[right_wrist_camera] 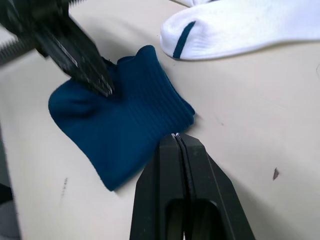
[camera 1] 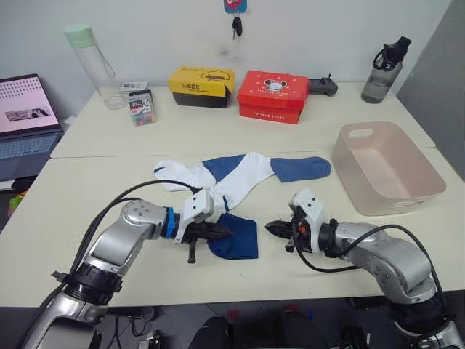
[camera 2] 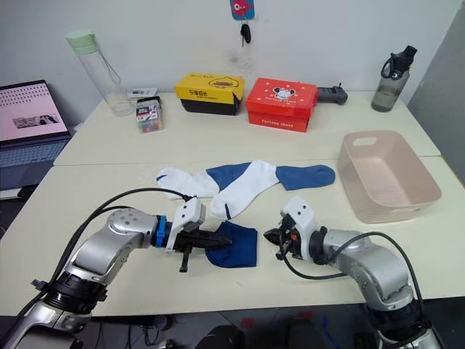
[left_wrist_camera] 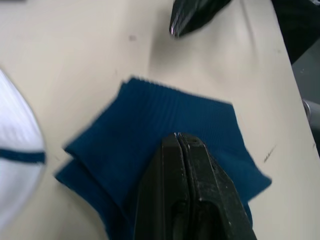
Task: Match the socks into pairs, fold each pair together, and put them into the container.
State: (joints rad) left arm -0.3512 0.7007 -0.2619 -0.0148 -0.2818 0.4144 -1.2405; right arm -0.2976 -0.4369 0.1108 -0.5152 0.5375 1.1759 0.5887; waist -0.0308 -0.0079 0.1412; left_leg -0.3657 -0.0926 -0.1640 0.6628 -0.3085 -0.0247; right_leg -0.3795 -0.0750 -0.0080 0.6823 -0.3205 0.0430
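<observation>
A folded dark navy pair of socks [camera 1: 238, 240] lies near the table's front edge. My left gripper [camera 1: 229, 234] is shut, its tip resting on the left side of that navy bundle [left_wrist_camera: 150, 120]. My right gripper [camera 1: 269, 227] is also shut and hovers just off the bundle's right edge [right_wrist_camera: 125, 125]. Behind them lie two socks, each part white and part medium blue, overlapping in a row. The pink-beige container [camera 1: 352, 171] stands empty at the right.
At the back stand a red box [camera 1: 272, 96], a yellow box [camera 1: 201, 86], a clear bottle [camera 1: 94, 65], a dark bottle [camera 1: 383, 73] and a black controller [camera 1: 322, 87]. A laptop [camera 1: 25, 116] sits at the far left.
</observation>
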